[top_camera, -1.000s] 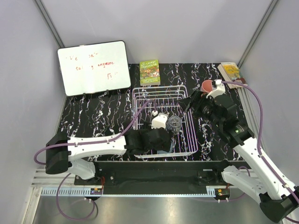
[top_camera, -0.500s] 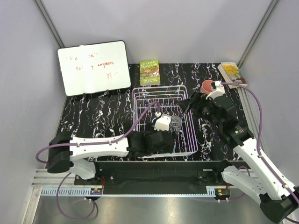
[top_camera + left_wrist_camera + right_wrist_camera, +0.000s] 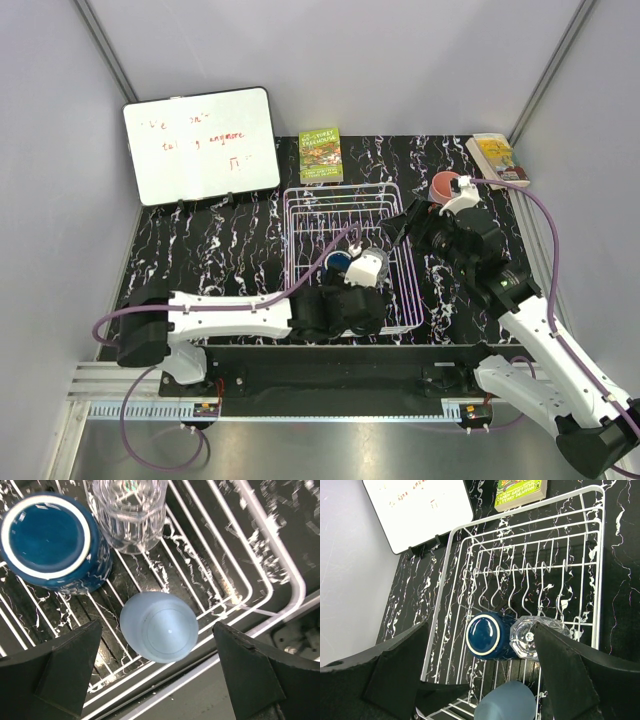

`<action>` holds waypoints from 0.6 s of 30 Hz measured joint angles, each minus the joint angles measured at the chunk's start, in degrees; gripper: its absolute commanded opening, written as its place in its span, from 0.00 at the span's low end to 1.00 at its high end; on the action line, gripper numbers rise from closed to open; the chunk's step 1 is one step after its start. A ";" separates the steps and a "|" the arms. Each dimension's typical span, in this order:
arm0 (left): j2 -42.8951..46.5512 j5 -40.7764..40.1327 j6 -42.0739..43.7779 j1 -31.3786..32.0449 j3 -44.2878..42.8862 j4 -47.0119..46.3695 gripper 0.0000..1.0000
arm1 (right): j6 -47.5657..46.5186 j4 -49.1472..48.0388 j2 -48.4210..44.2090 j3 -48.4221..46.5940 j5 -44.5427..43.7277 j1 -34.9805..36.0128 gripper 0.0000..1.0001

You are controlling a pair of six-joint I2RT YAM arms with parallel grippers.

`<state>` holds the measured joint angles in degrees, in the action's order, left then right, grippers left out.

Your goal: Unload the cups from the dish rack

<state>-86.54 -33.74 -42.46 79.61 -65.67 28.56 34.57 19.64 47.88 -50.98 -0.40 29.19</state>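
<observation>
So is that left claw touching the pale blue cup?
Apart. In the left wrist view the light blue cup stands between the open fingers of the left gripper, with dish rack wire showing on either side.

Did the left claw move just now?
Yes. The left gripper slid right across the rack, toward its right rim.

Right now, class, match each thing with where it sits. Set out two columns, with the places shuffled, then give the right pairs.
Things:
1. salmon-pink cup
2. light blue cup
3. green book
4. whiteboard

Places:
A. on the table, behind the dish rack
B. at the table's far left
C. inside the dish rack
D. on the table, right of the dish rack

Pairs: 1-D, 2-C, 3-A, 4-B
</observation>
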 measured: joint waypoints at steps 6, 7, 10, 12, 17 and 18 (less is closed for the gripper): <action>-3.85 0.66 0.20 -0.07 0.00 -0.44 0.99 | 0.00 -0.02 -0.02 0.02 0.00 0.00 0.94; -4.50 0.90 0.17 -0.07 0.02 -0.63 0.99 | 0.00 -0.02 -0.02 0.04 0.00 0.00 0.94; -5.99 1.62 0.04 -0.35 0.04 -1.49 0.99 | 0.00 -0.04 -0.13 0.37 0.00 0.00 0.94; -6.47 2.27 0.00 -0.76 0.04 -2.10 0.92 | 0.00 -0.02 -0.22 0.66 0.00 0.00 0.94; -7.67 3.39 -0.13 -1.57 0.07 -3.04 0.41 | 0.02 0.00 -0.81 1.38 -0.04 0.00 0.93; -7.69 3.48 0.37 -1.55 0.07 -3.19 0.24 | 0.02 0.00 -1.01 1.46 -0.07 0.00 0.93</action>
<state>-94.24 -30.26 -42.09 78.06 -65.60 25.36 34.59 19.64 46.87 -49.52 -0.47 29.19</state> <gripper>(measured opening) 0.650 0.938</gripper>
